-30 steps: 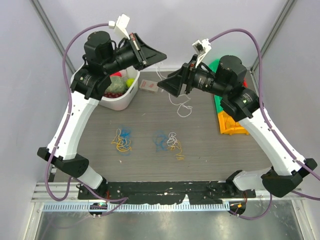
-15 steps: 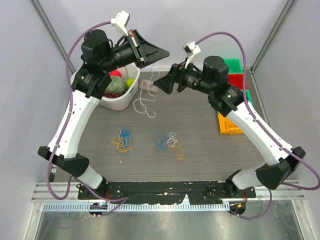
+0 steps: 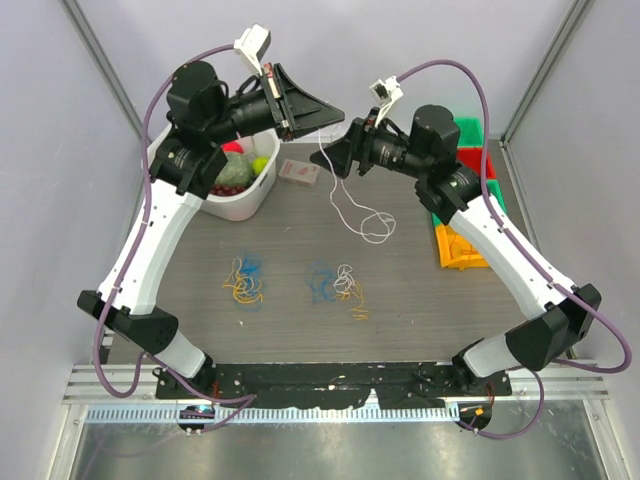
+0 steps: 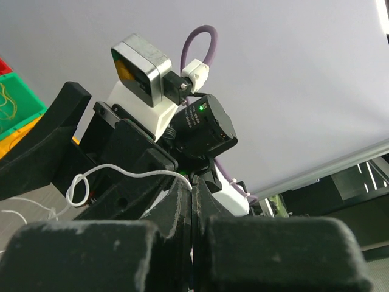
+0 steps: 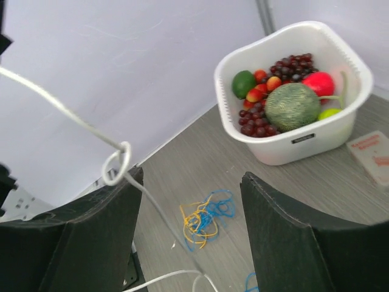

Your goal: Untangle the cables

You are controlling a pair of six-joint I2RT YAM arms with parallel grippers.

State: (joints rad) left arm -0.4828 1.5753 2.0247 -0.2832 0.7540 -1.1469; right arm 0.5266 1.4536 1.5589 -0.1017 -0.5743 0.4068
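Note:
My left gripper (image 3: 336, 112) is raised at the back of the table, shut on one end of a white cable (image 3: 350, 215). The cable hangs down and its loose end curls in the air above the table. In the left wrist view the cable (image 4: 121, 171) leaves the closed jaws (image 4: 192, 184) and loops to the left. My right gripper (image 3: 338, 162) sits just below and right of the left one, open. A knotted loop of the white cable (image 5: 115, 164) hangs beside its left finger (image 5: 91, 231), touching nothing between the jaws (image 5: 189, 182). A yellow-blue tangle (image 3: 243, 281) and a blue-white-yellow tangle (image 3: 338, 285) lie mid-table.
A white basket (image 3: 262, 190) of fruit stands at the back left, with a small card box (image 3: 298, 172) beside it. Green, red and yellow bins (image 3: 465, 250) sit at the right, partly under the right arm. Purple hoses arch over both arms.
The right gripper has moved lower and closer under the left gripper and its jaws have narrowed a little. The hanging white cable has swung from left to right. The left gripper stays shut.

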